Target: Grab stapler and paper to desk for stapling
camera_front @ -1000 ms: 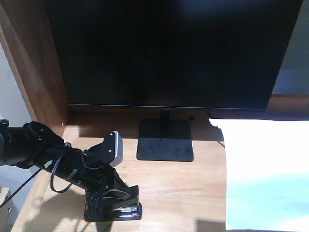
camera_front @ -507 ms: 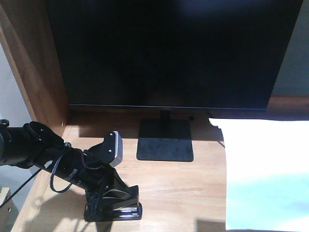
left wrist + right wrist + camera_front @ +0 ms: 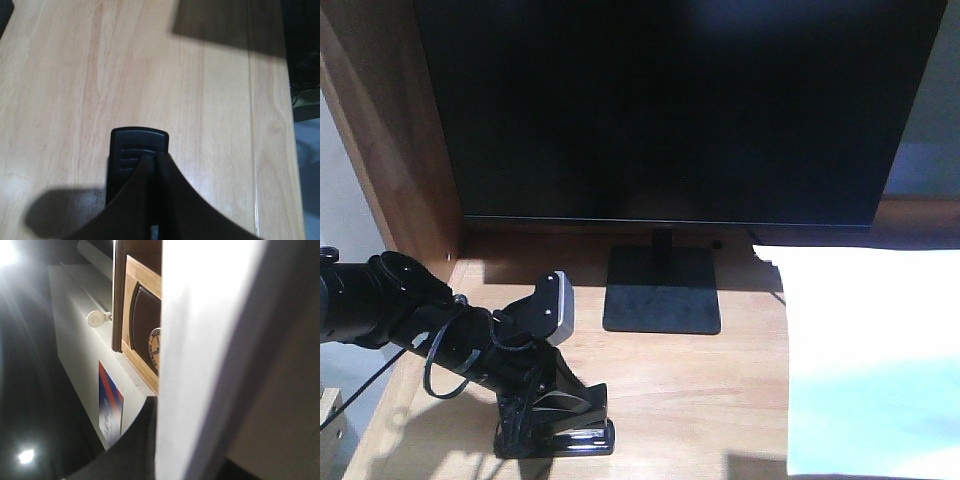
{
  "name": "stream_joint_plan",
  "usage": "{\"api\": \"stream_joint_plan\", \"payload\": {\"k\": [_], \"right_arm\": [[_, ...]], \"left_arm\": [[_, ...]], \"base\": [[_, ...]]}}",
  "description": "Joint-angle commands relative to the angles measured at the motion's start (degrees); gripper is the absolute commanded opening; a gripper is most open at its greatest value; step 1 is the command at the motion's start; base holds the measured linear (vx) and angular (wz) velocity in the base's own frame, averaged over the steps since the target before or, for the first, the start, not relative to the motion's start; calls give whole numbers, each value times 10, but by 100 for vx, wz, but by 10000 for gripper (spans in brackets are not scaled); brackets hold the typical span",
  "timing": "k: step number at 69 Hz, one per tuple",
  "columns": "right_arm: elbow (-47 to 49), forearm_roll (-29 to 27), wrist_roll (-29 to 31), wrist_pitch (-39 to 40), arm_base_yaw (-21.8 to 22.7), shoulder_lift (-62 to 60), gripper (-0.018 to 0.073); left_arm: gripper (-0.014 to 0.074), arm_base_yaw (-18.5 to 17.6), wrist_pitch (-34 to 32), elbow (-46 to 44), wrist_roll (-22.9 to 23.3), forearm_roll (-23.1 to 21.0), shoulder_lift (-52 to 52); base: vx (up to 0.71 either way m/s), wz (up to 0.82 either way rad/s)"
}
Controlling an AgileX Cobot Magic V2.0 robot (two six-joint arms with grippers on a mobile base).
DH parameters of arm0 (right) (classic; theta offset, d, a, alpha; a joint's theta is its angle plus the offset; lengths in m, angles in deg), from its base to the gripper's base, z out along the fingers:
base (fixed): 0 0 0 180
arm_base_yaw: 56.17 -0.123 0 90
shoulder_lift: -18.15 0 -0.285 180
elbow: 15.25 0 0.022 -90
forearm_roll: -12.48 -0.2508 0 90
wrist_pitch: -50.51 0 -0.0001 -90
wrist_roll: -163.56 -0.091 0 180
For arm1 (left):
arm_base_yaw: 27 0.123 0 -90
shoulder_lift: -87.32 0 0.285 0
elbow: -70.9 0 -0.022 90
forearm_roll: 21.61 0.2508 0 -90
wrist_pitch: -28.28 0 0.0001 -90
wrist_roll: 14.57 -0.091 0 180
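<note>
Leaning in from the left, the left gripper [image 3: 152, 160] rests on the stapler [image 3: 139, 145]. Its fingers are squeezed close together, with the tips touching the stapler's top. I cannot tell if they really grip it. The stapler sits flat on the desk [image 3: 700, 390], near the front left corner. In the middle stands a big dark monitor [image 3: 670, 110]. To the right is the paper [image 3: 870, 350], white and bright, over the desk's right side. The right gripper [image 3: 185, 455] pinches the paper between its dark fingers.
</note>
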Motion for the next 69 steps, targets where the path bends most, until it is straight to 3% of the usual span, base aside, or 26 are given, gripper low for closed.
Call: {"api": "stream_joint_plan", "payload": {"k": [1, 38, 53, 69], "right_arm": [[15, -5, 4, 22, 1, 7, -6], [15, -59, 17, -6, 1, 49, -2], [19, -73, 16, 82, 1, 156, -2], [61, -41, 7, 185, 2, 325, -2]], "left_arm": [[-6, -4, 18, -13, 7, -28, -25], [-6, -4, 18, -13, 7, -28, -25], [-6, -4, 18, -13, 7, -28, -25], [-6, -4, 18, -13, 7, -28, -25]], "base": [[0, 0], [0, 0], [0, 0], [0, 0]]}}
